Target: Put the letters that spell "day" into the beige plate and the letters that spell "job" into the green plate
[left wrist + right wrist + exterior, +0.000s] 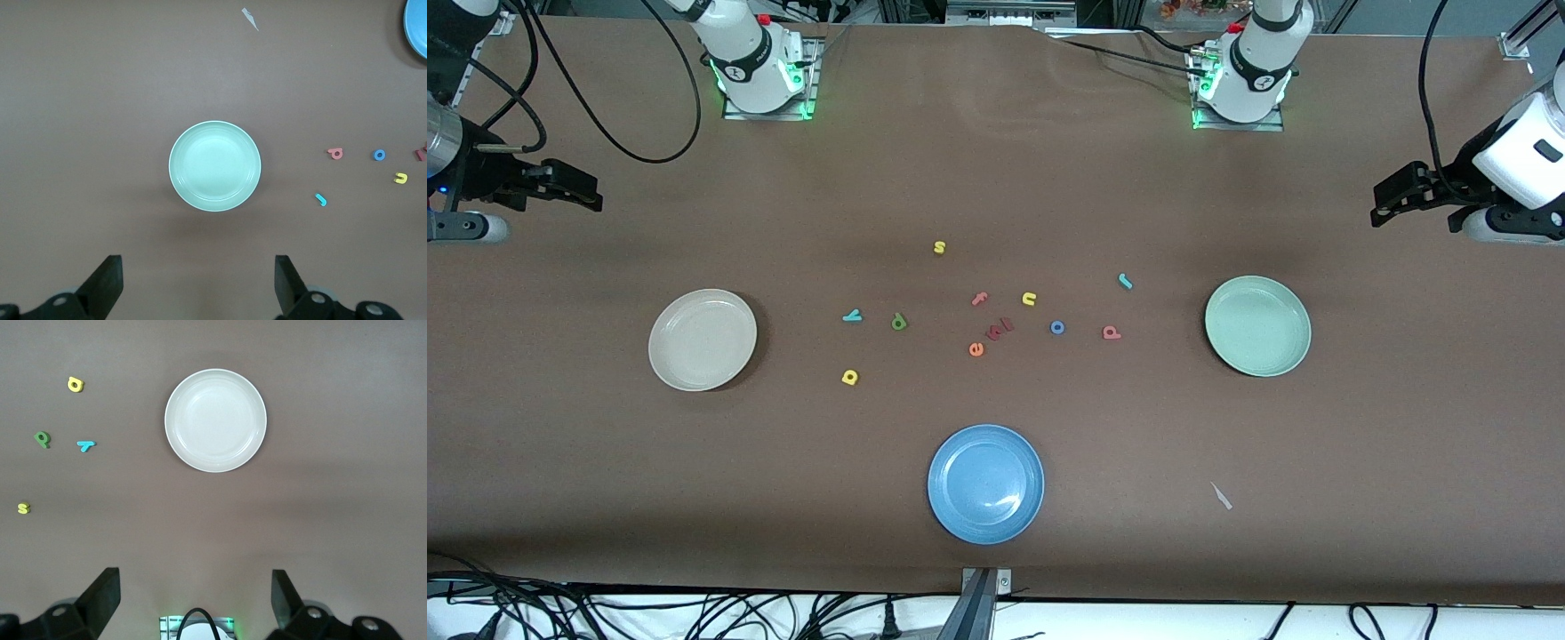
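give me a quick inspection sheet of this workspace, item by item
surface: brown table, flat, nothing spilled
job's things: beige plate and green plate both empty; d, a, y lie loose nearer the beige plate; j, o, b nearer the green plate
clutter: empty blue plate; spare letters s, f, u, e; a small pale scrap
grippers: left gripper open above the green plate; right gripper open above the beige plate; both empty
cables: black cables by the bases and along the table's edge nearest the front camera
surroundings: nothing seen
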`<action>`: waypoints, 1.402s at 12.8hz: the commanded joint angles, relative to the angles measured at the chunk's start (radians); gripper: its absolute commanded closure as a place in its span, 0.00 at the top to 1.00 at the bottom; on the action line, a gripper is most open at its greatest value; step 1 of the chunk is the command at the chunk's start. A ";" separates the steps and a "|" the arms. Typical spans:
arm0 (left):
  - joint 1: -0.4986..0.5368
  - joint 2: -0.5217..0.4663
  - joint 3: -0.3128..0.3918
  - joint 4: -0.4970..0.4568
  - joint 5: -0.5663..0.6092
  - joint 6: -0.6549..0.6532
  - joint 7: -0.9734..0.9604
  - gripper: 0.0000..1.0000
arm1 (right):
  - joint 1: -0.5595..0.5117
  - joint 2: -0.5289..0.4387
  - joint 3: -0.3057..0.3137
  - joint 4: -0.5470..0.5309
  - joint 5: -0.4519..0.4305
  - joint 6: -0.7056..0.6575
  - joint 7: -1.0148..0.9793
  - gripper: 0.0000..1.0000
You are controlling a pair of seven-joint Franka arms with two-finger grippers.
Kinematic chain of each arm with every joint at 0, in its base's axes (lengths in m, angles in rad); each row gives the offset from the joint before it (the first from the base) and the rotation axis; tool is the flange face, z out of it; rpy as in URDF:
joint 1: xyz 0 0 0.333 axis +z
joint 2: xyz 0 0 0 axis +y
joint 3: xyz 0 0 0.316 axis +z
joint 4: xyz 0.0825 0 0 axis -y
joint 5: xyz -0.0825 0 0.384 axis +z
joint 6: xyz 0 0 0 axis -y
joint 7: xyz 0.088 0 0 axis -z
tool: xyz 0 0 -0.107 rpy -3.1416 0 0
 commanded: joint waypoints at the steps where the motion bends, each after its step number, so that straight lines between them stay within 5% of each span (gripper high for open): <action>1: -0.001 0.001 0.002 0.013 -0.006 -0.018 0.001 1.00 | -0.012 0.001 0.006 0.009 0.018 -0.004 0.007 1.00; 18: -0.001 -0.001 0.002 0.013 -0.006 -0.026 0.003 1.00 | -0.009 0.016 0.006 0.009 0.015 -0.005 -0.005 1.00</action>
